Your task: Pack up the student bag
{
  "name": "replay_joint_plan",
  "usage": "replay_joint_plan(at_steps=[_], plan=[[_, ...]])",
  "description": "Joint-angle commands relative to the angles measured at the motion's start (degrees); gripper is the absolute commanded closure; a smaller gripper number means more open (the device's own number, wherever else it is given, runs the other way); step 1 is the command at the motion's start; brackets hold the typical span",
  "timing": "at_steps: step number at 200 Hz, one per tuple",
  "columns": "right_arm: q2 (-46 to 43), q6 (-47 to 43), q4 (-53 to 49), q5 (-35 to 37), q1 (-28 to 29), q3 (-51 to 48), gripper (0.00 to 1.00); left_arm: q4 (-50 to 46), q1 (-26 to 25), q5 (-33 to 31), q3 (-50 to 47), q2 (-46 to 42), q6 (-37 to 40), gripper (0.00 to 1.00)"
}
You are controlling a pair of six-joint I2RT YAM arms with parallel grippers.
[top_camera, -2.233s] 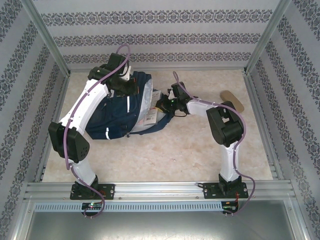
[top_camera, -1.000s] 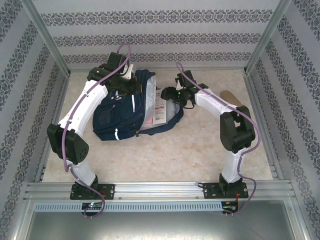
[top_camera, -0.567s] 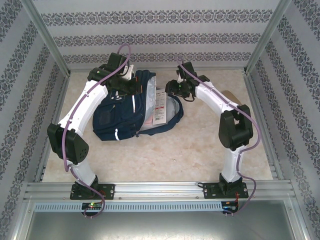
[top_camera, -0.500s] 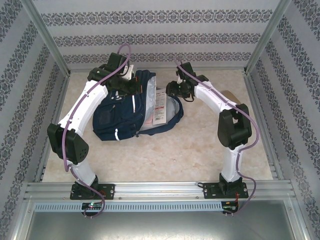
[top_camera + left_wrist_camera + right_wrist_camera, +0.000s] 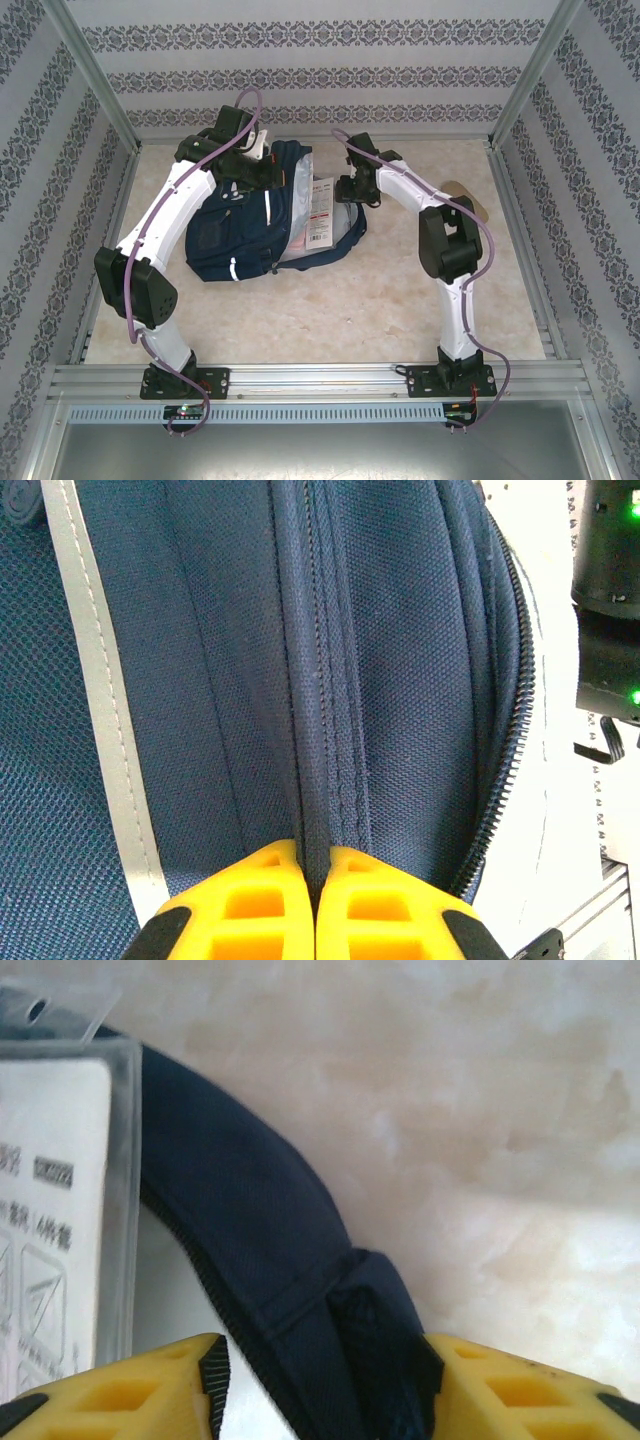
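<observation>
Clasping student bag (image 5: 238, 238) rim, right gripper (image 5: 320, 1352) shifted right

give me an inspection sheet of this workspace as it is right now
surface: pale marbled table top, bare in front
job's things: student bag lying unzipped, packaged card in its mouth
clutter: tan object at the right, partly behind the right arm
grippers: left gripper shut on a bag seam; right gripper closing on the bag's rim
cables: purple cables run along both arms, no snag seen
surroundings: patterned walls, metal rail at the near edge
</observation>
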Motion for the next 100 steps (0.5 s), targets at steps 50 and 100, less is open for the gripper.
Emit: replay_joint_plan(at_steps=[50, 100], plan=[[-1.3, 6.1, 4.9, 6.4, -4.3, -1.7, 0.96, 1.7, 0.5, -2.9, -1.1, -7.0, 3.1, 1.0], [-5.9, 15.4, 14.7, -8.7, -8.9, -8.5, 0.98, 3.7, 1.1, -2.4, -5.8, -8.9, 2.5, 1.0]])
